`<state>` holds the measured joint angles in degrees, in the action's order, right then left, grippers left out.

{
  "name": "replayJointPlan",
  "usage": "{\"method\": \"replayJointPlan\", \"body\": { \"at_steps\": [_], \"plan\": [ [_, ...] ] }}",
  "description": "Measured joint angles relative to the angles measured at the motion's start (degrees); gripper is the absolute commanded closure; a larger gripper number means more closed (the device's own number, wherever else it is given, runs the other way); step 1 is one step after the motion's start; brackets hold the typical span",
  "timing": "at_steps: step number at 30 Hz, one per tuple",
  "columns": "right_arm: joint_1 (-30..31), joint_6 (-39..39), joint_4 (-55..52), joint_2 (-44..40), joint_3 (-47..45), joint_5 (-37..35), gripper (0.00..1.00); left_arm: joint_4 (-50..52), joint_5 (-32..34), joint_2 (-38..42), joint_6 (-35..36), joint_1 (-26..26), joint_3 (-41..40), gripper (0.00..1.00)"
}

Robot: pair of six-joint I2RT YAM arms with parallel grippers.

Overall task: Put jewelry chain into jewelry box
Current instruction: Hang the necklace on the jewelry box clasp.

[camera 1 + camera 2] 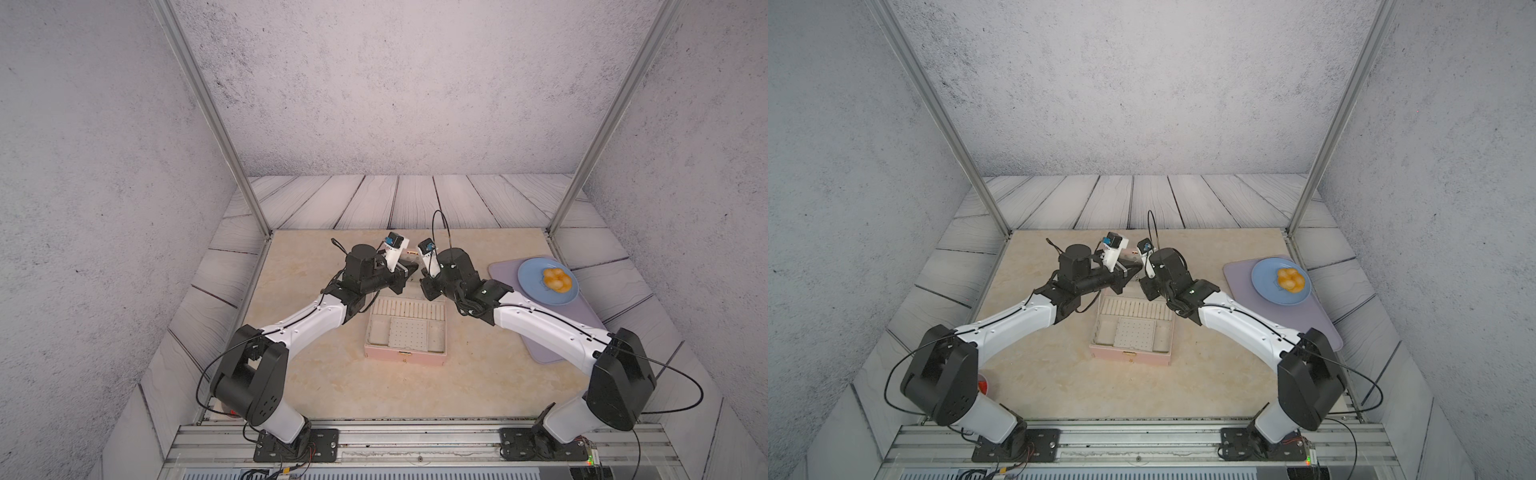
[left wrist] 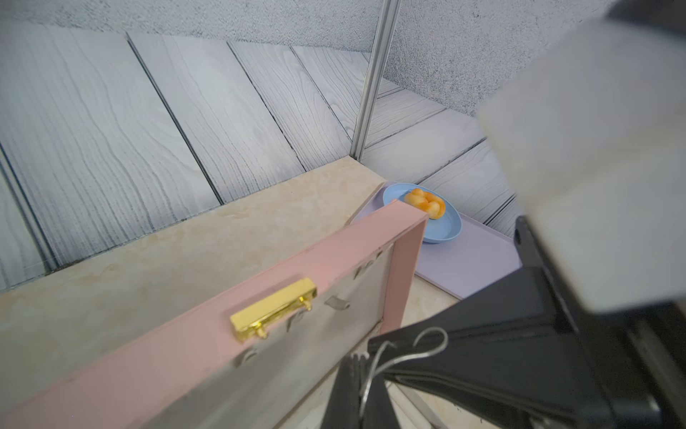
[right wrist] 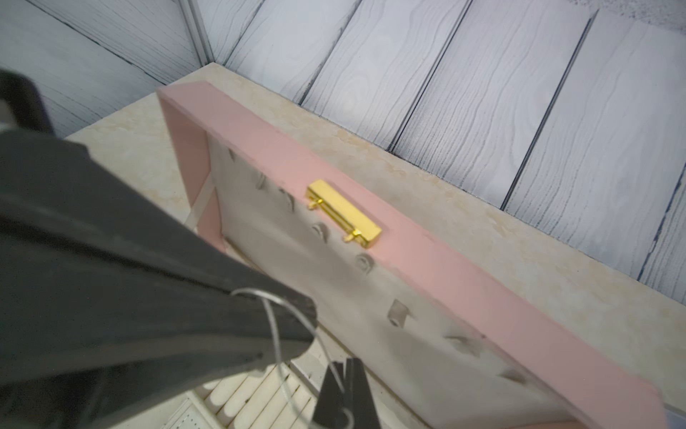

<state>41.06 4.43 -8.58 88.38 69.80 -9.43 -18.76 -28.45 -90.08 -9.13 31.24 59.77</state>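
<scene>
The pale pink jewelry box (image 1: 405,358) (image 1: 1129,358) lies open in mid table, and its lid (image 2: 260,289) (image 3: 408,230) with the gold clasp stands up at the back. My two grippers meet just in front of the lid, over the ring slots. A thin silvery jewelry chain (image 2: 405,357) (image 3: 275,349) hangs in a slack loop between them. The left gripper (image 2: 362,366) (image 1: 411,269) is shut on one part of it. The right gripper (image 3: 343,371) (image 1: 424,291) is shut on another part. In both top views the chain is too fine to see.
A blue plate (image 1: 534,293) (image 2: 445,230) with an orange bun (image 1: 557,279) sits on a lilac mat (image 1: 552,345) at the right. Metal frame posts stand at the table's back corners. A small red thing (image 1: 982,384) shows by the left arm's base.
</scene>
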Motion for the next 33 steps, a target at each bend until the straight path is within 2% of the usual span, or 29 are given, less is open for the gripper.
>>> {"method": "replayJointPlan", "body": {
  "at_steps": [11, 33],
  "plan": [
    [-3.76, 5.01, 0.31, 0.22, 0.0, 4.5, 1.0, 5.44, -1.44, -7.06, -1.77, 0.0, 5.16, 1.0],
    [-5.25, 13.03, -0.42, 3.5, 3.19, 7.65, 1.0, 8.81, -0.39, -10.32, -9.2, 0.0, 9.4, 1.0]
  ]
}}
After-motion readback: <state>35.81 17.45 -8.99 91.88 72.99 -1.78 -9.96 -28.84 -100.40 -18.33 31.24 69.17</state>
